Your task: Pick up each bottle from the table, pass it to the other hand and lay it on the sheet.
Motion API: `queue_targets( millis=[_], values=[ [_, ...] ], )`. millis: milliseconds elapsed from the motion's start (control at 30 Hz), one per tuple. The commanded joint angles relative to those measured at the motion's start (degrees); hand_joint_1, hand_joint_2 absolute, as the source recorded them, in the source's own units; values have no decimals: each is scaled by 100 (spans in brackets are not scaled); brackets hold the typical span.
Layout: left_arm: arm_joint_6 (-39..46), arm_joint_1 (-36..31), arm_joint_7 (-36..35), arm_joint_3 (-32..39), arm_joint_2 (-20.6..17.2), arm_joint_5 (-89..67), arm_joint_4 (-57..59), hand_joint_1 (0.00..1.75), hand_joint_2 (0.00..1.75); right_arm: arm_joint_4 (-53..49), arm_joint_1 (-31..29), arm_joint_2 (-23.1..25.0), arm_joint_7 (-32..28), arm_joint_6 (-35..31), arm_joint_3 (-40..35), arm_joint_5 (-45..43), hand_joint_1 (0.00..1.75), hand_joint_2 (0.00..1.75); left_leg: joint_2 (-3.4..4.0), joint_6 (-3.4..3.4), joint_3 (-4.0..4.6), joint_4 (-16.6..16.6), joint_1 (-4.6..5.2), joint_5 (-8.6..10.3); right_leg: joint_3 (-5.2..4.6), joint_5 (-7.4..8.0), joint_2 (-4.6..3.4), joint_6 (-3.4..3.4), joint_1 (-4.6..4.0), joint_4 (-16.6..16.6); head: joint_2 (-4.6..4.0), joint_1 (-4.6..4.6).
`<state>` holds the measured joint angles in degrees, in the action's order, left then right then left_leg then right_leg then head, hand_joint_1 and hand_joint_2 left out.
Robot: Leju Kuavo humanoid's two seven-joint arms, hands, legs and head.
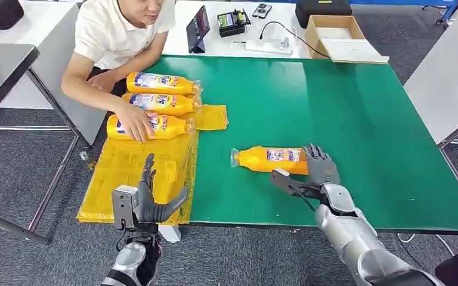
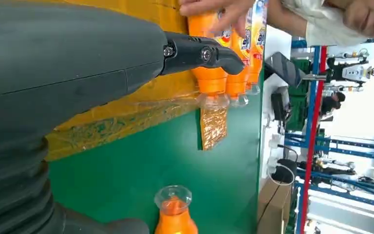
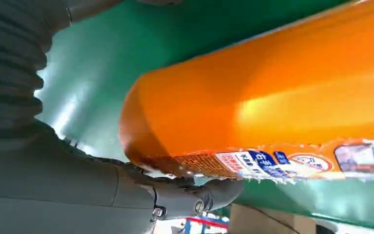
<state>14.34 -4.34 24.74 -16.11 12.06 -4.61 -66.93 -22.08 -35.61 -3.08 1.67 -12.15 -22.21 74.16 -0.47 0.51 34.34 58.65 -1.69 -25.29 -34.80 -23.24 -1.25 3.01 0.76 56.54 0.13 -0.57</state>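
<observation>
Printed labels show on the orange bottle [image 1: 271, 159] on the green table [image 1: 346, 119] and the three bottles [image 1: 155, 102] on the yellow sheet [image 1: 131, 179]; no wording is legible.

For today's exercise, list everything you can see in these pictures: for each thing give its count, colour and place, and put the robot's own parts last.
Bottles on sheet: three, orange, lying side by side on the yellow sheet; a person's hand rests on the nearest.
Bottle on table: one, orange, lying on its side on the green table by the right hand.
Sheet: one, yellow, on the table's left end.
Table: one, green.
Cardboard box: one, brown, on the white table behind.
Tablet: one, dark, same white table.
Person: one, white shirt, at the table's far left corner.
Left hand: grey, empty, over the sheet's near edge.
Right hand: grey, fingers open at the lone bottle's base.
</observation>
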Motion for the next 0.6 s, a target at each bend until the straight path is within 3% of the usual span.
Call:
queue_targets(
  millis=[33, 67, 367, 567, 600],
  values=[
    [31, -54, -66, -62, -170, -107, 295, 0, 175, 562, 128, 32, 685, 486, -398, 294, 0, 175, -19, -11, -15, -7, 2, -3, 24, -15, 26, -7, -1, -7, 0, 0],
    [31, -54, -66, -62, -170, -107, 295, 0, 175, 562, 128, 32, 685, 486, -398, 294, 0, 175, -32, -23, 4, -24, 6, 21, 13, 2, 51, -15, -1, -24, 0, -2],
    [77, -56, -152, 93, -129, -256, 298, 0, 175, 443, -87, 304, 990, 556, -244, 318, 0, 175, -3, -26, -32, -7, 5, 12, 105, 16, 10, 4, 1, -13, 0, 0],
    [-7, -275, -82, -66, -83, -254, 597, 0, 175, 678, 15, 86, 1007, 886, 81, 63, 0, 175, -17, -24, -31, -6, 5, 15, 100, 18, 22, 1, 1, -15, 0, 0],
    [-37, -316, -36, -122, -91, -219, 670, 0, 175, 675, 105, -32, 666, 804, 119, 11, 147, 175, -27, -26, -30, -9, 5, 19, 100, 19, 35, -1, 1, -18, 0, 0]
  ],
)
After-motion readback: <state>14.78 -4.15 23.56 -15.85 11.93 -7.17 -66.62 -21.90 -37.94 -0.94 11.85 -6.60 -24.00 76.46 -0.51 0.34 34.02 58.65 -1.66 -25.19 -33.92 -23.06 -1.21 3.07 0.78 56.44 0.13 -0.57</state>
